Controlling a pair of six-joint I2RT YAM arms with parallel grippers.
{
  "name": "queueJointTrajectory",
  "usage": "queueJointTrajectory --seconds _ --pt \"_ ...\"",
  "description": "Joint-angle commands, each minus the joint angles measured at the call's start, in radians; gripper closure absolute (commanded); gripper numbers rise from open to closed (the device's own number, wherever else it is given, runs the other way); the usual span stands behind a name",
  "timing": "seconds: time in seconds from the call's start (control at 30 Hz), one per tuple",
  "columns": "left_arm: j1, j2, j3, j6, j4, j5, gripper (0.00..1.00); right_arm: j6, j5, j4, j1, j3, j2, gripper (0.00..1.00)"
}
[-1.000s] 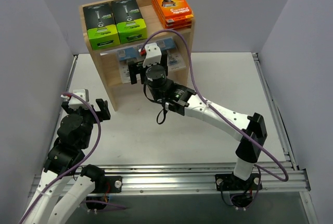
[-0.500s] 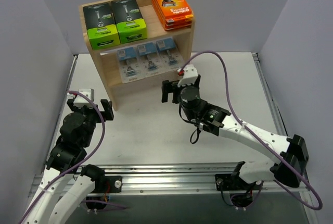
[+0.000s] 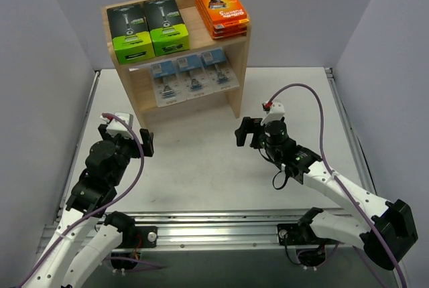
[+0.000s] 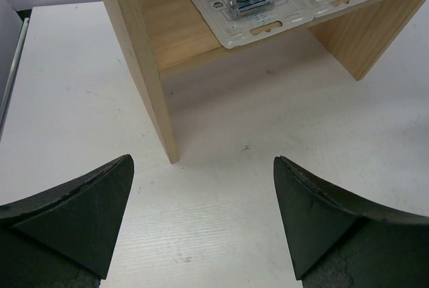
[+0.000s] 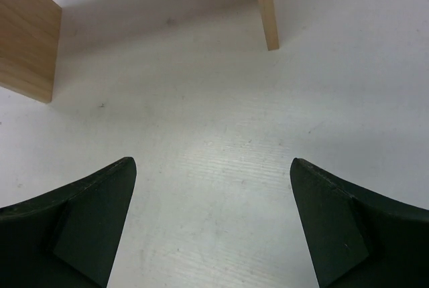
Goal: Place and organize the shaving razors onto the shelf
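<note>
Withdrawn from the shelf [image 3: 239,53] at the counter's [image 3: 201,174] far edge: right gripper [image 3: 249,132], jaws wide, empty, now right of mid-counter; left gripper [image 4: 202,167] wide, empty, near left edge; orange boxes [image 3: 222,8], black-and-lime boxes [image 3: 149,30], blister packs [image 3: 193,77] all shelved; retreat, I'd judge, should keep well clear of that shelf.

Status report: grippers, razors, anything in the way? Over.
Left gripper open, empty. Right gripper open, empty. Black-green boxes and orange boxes on shelf top, blister packs on tier below. No obstacle seen.
</note>
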State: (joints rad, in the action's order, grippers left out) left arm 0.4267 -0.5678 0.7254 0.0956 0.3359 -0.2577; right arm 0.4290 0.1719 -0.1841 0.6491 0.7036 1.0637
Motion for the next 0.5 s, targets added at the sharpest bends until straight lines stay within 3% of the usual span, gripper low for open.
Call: queueJointTrajectory --seconds 0.0,0.17,0.47 --pt "0.006 -0.014 0.014 -0.02 -0.049 0.017 0.06 -0.028 -0.017 0.076 -0.02 0.062 -0.024 0.05" --pt "0.007 -0.026 0.014 -0.028 -0.043 0.02 0.06 -0.087 0.061 0.127 -0.04 0.068 -0.005 0.0" --pt "0.007 -0.035 0.011 -0.031 -0.035 0.02 0.06 -0.044 0.018 0.135 -0.072 0.143 0.093 0.0"
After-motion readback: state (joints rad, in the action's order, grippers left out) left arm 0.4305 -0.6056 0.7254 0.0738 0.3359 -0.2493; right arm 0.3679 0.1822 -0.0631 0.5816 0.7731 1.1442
